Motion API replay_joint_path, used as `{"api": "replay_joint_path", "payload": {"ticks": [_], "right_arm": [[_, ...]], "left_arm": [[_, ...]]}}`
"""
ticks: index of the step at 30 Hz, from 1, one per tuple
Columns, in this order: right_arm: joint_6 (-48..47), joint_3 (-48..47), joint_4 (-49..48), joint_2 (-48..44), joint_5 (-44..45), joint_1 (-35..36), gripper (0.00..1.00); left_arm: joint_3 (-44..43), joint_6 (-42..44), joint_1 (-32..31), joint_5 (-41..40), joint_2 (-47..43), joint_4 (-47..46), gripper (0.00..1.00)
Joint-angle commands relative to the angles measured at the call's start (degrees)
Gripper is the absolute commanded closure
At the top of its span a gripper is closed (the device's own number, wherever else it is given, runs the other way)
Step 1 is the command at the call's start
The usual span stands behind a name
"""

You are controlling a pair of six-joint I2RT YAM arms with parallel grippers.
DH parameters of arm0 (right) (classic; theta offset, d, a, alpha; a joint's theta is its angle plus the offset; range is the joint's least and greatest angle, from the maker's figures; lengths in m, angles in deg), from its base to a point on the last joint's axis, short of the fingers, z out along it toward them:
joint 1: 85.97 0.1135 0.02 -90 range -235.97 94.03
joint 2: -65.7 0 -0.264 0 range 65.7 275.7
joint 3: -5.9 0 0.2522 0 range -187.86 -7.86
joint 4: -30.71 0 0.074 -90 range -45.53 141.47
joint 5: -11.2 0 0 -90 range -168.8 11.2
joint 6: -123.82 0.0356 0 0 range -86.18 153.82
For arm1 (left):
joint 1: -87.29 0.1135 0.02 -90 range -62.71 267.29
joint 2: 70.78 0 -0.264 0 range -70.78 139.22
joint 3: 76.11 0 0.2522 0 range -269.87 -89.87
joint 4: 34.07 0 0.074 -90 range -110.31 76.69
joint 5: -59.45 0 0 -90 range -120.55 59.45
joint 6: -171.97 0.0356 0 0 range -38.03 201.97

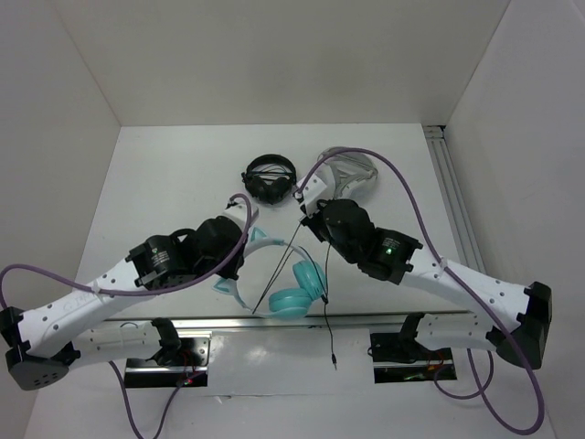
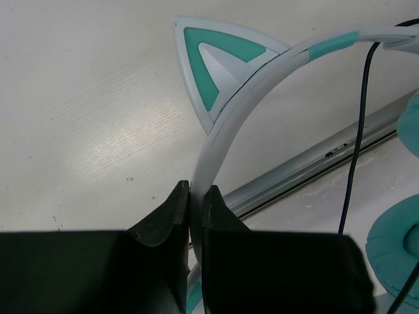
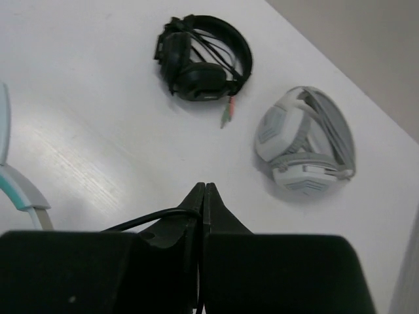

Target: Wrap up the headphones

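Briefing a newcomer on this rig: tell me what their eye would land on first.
The teal headphones with cat ears stand out, held up in the air near the front edge of the table. The left gripper is clamped on their pale headband, and the right gripper pinches their thin black cable. Farther back lie black headphones and, to their right, white-grey headphones.
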State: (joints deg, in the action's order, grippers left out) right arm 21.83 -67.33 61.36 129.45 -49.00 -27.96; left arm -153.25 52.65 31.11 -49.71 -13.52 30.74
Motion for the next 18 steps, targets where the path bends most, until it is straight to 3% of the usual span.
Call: {"api": "replay_joint_path", "payload": {"ticks": [1, 7, 12, 18], "right_arm": [[2.49, 1.53, -8.08, 0.93, -7.11, -2.03, 1.0], [5.3, 7.78, -16.43, 3.31, -11.07, -4.22, 1.0], [8.73, 9.98, -20.22, 7.0, -20.63, -10.9, 1.0], [13.55, 14.89, -29.43, 10.08, -31.62, -10.91, 0.98]], "left_arm": [[-2.02, 3.39, -0.68, 3.7, -2.06, 4.05, 1.0], [-5.52, 2.87, -0.68, 4.38, -4.77, 5.82, 1.0], [-9.74, 3.39, -0.68, 5.71, -8.91, 6.43, 1.0], [-11.68, -0.11, -0.68, 4.04, -12.07, 3.45, 1.0]]}}
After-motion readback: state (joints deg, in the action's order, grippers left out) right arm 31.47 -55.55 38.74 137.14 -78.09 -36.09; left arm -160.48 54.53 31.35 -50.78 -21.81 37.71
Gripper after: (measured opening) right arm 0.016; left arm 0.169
